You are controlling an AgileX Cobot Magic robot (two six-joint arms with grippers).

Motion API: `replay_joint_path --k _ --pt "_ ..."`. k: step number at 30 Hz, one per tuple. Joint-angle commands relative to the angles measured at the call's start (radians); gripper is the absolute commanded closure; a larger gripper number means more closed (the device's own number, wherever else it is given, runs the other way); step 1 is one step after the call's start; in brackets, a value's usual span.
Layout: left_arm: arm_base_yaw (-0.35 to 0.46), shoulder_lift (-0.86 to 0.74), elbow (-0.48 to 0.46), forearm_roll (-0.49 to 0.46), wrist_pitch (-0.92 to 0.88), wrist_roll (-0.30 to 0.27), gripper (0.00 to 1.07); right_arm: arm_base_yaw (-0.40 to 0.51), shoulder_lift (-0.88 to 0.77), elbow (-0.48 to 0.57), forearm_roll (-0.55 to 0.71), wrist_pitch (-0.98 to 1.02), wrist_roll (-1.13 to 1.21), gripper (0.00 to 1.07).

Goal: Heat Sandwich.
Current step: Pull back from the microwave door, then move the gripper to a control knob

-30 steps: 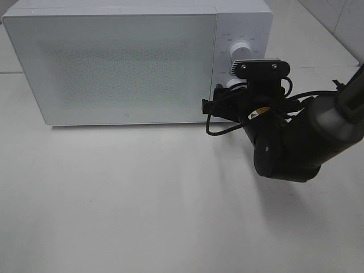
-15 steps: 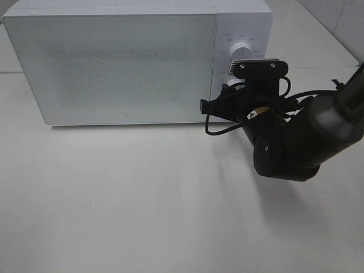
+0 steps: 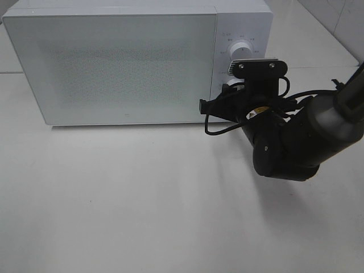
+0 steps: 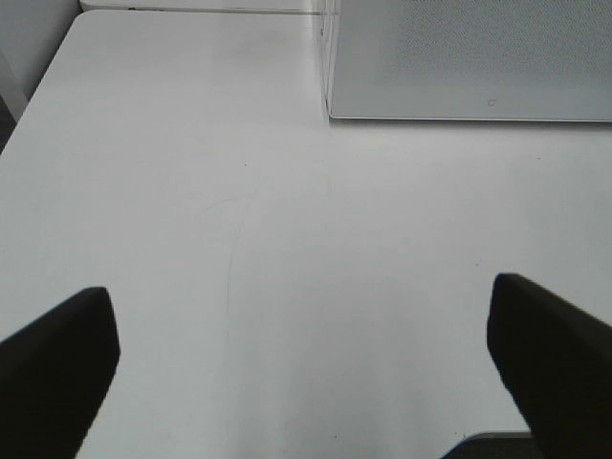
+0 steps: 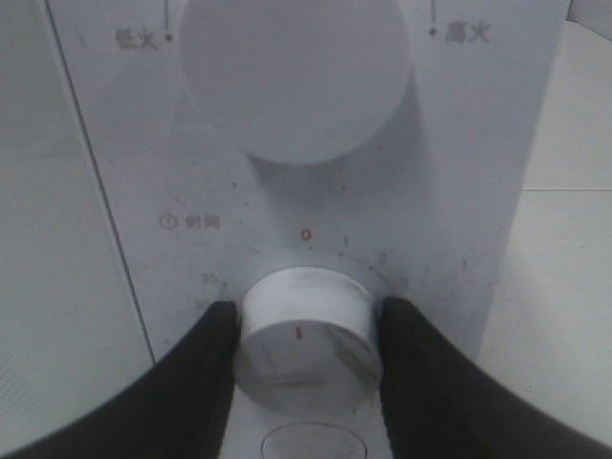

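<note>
Worktop (image 3: 131, 205) in plain white fills the scene before us. On the left, the left gripper (image 4: 298, 292) hangs above that surface with its jaws spread wide. We see only its two dark fingers (image 4: 57, 368), one at each edge of the left wrist view, with only worktop between them.

Beyond them we see a lower corner of the microwave (image 3: 125, 62), a white box standing at the back of the worktop. Its door (image 3: 114, 71), frosted with a speckled grey field, is closed. The sandwich shows in none of our views, so we cannot tell where it is.

Right of the door sits the control panel (image 3: 259, 25) with two round white knobs, the upper knob (image 3: 242, 50) above the lower knob (image 5: 304, 335). The right gripper (image 5: 308, 308) is up against the panel. Its jaws pinch the lower knob, with one dark finger touching each side of it. A red mark on the knob's face lines up with the red 0 printed on the panel.

Farthest right, the black right arm (image 3: 296, 142) reaches in from the edge of the high view. Its wrist camera bracket (image 3: 257, 67) covers part of the panel just below the upper knob.
</note>
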Motion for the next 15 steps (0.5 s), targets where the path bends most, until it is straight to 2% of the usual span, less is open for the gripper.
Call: replay_joint_path --k 1,15 --pt "0.003 -0.026 0.002 0.001 -0.011 -0.008 0.06 -0.005 0.001 -0.007 -0.007 0.004 0.01 0.97" --pt "0.003 -0.026 0.002 0.001 -0.011 -0.008 0.06 -0.005 0.001 -0.007 -0.008 -0.026 0.058 0.95"
